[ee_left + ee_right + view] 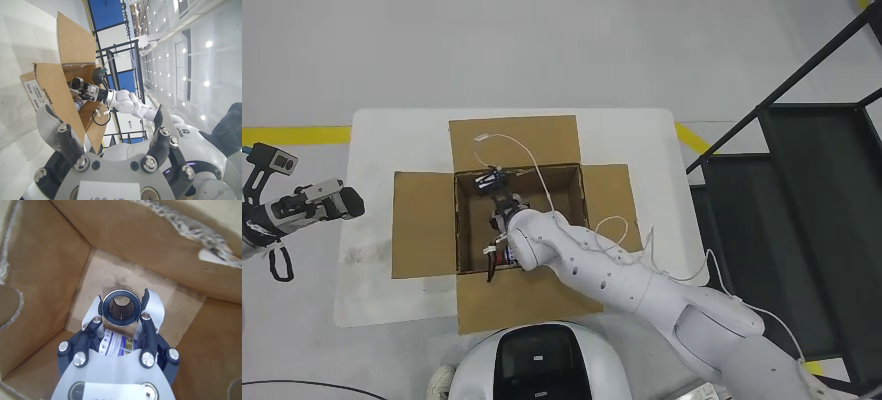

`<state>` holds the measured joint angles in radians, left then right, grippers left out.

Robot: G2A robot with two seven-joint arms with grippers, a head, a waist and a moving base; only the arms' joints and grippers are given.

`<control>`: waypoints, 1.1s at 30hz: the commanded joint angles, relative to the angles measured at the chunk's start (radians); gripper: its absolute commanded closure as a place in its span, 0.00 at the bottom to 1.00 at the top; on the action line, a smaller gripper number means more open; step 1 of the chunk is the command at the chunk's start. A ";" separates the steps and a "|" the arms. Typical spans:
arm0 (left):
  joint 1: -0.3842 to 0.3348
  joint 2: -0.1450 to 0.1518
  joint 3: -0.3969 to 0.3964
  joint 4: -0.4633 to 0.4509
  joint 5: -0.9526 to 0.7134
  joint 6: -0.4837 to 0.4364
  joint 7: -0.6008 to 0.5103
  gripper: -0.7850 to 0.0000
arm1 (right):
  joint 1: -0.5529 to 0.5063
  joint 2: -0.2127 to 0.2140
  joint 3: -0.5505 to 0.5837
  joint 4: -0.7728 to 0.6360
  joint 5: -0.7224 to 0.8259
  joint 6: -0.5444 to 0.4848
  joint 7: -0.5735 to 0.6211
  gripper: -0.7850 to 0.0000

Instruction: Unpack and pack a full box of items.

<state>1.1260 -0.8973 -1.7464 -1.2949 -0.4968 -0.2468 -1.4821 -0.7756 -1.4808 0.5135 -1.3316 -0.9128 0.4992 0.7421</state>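
An open cardboard box [422, 235] stands on the white table [632, 135]. My right gripper [122, 298] is down inside the box, shut on a metal sleeve with black end rings [113, 312], held above the box floor. Under it lies a can with a printed label [117, 344], resting against the box's near wall [504, 255]. The left wrist view shows the same right gripper [74, 84] in the box over the can [79, 103]. My left gripper [105, 123] hangs open and holds nothing, off the table's left edge [347, 200].
All the box flaps [512, 135] are folded outward; an outer side wall carries a white label [35, 91]. A white cable [510, 148] runs over the back flap. A black metal stair frame [802, 200] stands right of the table. Bare table lies left of the box [367, 280].
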 commanded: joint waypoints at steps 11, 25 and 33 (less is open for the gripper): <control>0.000 0.000 0.000 0.000 0.000 0.000 0.000 0.00 | -0.323 0.160 0.324 -0.558 -0.234 -0.165 0.232 1.00; 0.000 0.000 0.000 0.000 0.000 0.000 0.000 0.00 | -0.562 0.234 0.756 -0.795 -0.281 -0.296 0.292 1.00; 0.000 0.000 0.000 0.000 0.000 0.000 0.000 0.00 | -0.581 0.250 0.955 -0.680 -0.154 -0.383 0.289 1.00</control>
<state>1.1260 -0.8973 -1.7464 -1.2949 -0.4968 -0.2468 -1.4821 -1.3558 -1.2329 1.4377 -2.0290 -1.0867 0.1303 1.0335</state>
